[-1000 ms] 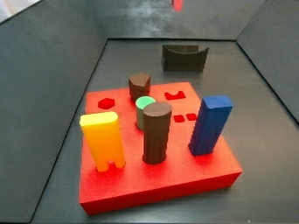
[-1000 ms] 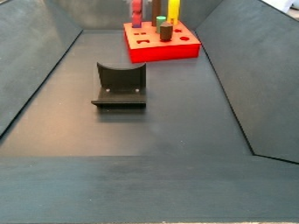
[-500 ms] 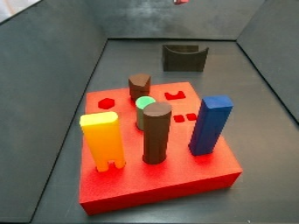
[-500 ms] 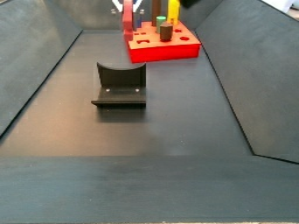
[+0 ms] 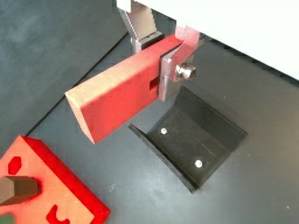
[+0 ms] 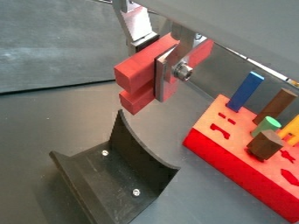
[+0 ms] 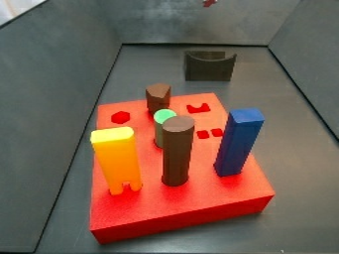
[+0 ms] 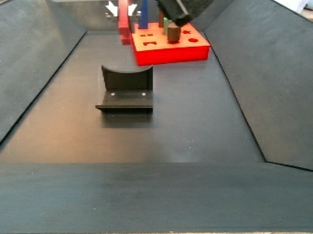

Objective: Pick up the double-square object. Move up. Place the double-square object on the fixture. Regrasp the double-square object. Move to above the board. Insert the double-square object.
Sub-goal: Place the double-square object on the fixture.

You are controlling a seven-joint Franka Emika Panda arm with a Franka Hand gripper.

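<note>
- Our pincer (image 5: 167, 63) is shut tight on the bar (image 5: 117, 99), up in the air above the fixture (image 5: 193, 140).
- The silver fingers (image 6: 165, 61) squeeze one end of the bar. The rest sticks out to the side, so most of it hangs free.
- In a side view the bar (image 8: 124, 22) hangs high at the back, near the board (image 8: 171, 49), well above the floor.
- We think we are carrying the bar to the fixture (image 8: 124, 90) to set it down.
- What could go wrong: the bar is held only at its end, so it could tip or slip in the fingers if we move fast.
- If we come down off to one side, the bar could hit the fixture's wall and not sit in the notch.
- If we let go too high, the bar could bounce off and fall on the floor.
- The tall pegs on the board (image 6: 233, 149) are close by, and a wide swing could knock them.
</note>
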